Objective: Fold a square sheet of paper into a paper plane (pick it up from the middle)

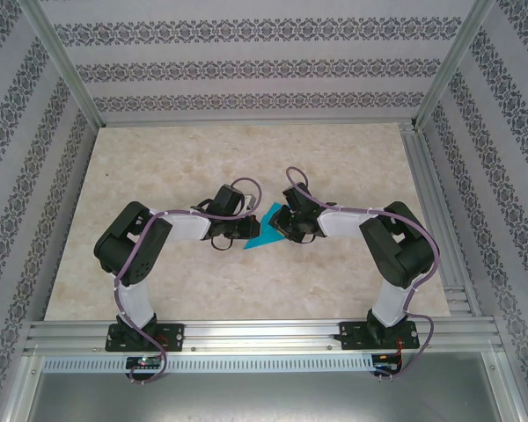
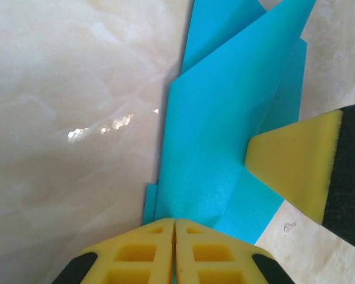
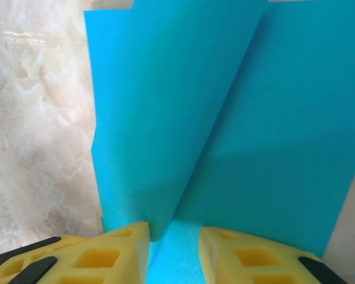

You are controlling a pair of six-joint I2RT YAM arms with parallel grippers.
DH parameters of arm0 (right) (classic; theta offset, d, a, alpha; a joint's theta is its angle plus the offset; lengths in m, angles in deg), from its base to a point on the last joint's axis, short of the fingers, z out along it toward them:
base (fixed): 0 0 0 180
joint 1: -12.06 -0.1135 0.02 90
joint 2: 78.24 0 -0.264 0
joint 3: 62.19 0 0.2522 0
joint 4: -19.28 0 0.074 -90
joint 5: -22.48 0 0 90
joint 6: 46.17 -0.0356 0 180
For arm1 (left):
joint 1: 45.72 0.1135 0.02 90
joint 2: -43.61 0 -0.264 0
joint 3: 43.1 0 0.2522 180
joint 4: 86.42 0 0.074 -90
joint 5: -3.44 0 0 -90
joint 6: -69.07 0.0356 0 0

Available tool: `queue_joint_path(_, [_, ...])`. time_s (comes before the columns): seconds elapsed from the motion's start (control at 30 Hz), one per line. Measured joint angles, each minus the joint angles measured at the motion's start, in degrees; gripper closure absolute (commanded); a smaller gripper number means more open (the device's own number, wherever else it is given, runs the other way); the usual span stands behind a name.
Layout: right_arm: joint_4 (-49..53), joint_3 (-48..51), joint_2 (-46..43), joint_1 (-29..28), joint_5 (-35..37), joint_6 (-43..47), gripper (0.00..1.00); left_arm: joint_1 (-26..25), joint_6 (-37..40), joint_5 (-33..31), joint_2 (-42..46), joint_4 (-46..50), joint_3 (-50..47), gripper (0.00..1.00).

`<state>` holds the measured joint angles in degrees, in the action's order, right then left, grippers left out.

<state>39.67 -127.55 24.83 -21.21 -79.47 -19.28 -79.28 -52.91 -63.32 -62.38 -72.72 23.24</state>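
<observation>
The turquoise sheet of paper (image 1: 262, 236) lies folded at the table's middle between both grippers, a pointed shape aimed at the near left. My left gripper (image 1: 249, 227) is on its left side. In the left wrist view its yellow fingertips (image 2: 175, 225) are pressed together on an edge of the paper (image 2: 225, 118), whose layered flaps rise beyond them. A yellow finger (image 2: 296, 171) of the right gripper rests on the paper's right side. My right gripper (image 1: 284, 225) stands open (image 3: 174, 234) over the paper (image 3: 284, 118), with a raised flap (image 3: 148, 118) against its left finger.
The marble-patterned table top (image 1: 158, 167) stretches on all sides of the paper. Aluminium rails (image 1: 246, 334) run along the near edge, with posts (image 1: 62, 61) at the back corners. Patterned walls (image 1: 264, 53) enclose the space.
</observation>
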Motion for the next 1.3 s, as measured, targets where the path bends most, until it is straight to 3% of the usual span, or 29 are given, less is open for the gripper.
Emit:
queue_joint_path(0.63, [0.50, 0.09, 0.33, 0.00, 0.37, -0.04, 0.76, 0.02, 0.68, 0.46, -0.85, 2.10, 1.73, 0.90])
queue_joint_path(1.1, [-0.50, 1.42, -2.40, 0.04, 1.16, 1.20, 0.63, -0.11, 2.64, 0.87, -1.97, 4.42, 3.76, 0.93])
queue_joint_path(1.3, [2.75, 2.99, -9.44, 1.55, 2.62, 6.47, 0.66, -0.17, 3.30, 0.87, -2.03, 4.46, 3.85, 0.93])
